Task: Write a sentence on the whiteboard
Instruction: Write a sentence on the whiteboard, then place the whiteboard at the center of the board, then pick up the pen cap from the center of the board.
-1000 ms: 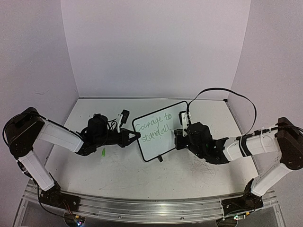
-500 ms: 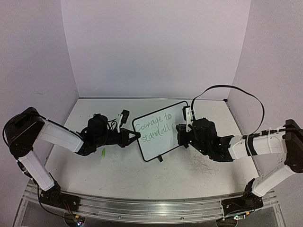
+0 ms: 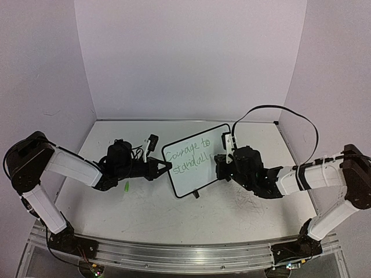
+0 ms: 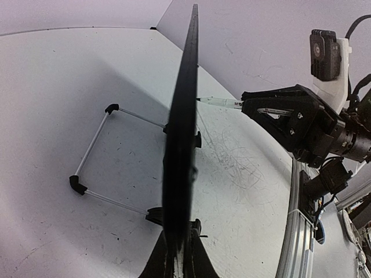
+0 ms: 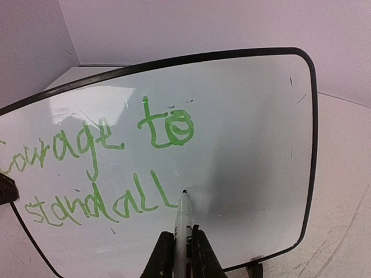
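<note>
Right pincer (image 5: 177, 242) clenched on marker (image 5: 184, 213) by sentence (image 5: 110, 139) "courage to standall"; left pincer (image 4: 177, 255) clamped on whiteboard (image 5: 243, 133).

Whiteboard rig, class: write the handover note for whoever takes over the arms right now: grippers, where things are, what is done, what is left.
Left gripper: shut on the whiteboard's left edge as it stands on the table.
Right gripper: shut on the marker, tip at the board just right of "all".
Done: the sentence reads roughly "courage to stand all", green, two lines.
Left: possibly more words, then lift the marker away.
</note>
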Robot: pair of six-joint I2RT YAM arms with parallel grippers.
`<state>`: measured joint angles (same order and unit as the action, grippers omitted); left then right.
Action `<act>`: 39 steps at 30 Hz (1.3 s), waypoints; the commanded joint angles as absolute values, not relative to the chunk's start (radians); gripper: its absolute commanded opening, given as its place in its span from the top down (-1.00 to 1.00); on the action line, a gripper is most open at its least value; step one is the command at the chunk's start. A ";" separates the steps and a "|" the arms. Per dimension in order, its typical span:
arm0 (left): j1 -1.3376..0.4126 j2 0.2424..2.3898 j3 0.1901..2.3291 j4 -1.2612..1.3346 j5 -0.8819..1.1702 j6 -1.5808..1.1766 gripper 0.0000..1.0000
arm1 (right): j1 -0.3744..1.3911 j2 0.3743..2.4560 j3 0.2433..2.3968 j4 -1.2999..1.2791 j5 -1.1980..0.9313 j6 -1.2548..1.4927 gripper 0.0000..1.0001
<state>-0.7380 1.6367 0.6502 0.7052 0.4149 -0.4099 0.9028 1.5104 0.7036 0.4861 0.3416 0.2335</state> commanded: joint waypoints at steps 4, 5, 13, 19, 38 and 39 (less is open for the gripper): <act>-0.734 1.609 0.633 0.658 0.385 -0.356 1.00 | 0.897 1.557 0.713 0.529 0.349 0.253 1.00; -0.735 1.609 0.634 0.658 0.385 -0.356 1.00 | 0.897 1.563 0.716 0.530 0.351 0.253 1.00; -0.735 1.614 0.638 0.656 0.385 -0.358 1.00 | 0.898 1.518 0.748 0.479 0.378 0.249 1.00; -0.731 1.588 0.649 0.637 0.357 -0.366 0.57 | 0.902 1.216 0.671 0.307 0.424 0.302 1.00; -0.715 1.015 0.650 -0.234 -0.176 -0.680 -0.29 | 0.901 1.120 0.666 0.246 0.315 0.244 0.98; -0.715 0.989 0.650 -0.295 -0.197 -0.705 -0.31 | 0.902 1.120 0.665 0.249 0.307 0.241 0.99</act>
<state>-0.7224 1.0814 0.6411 0.1040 0.0314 -0.5491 0.9020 1.1136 0.6609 0.2264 0.3394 0.2681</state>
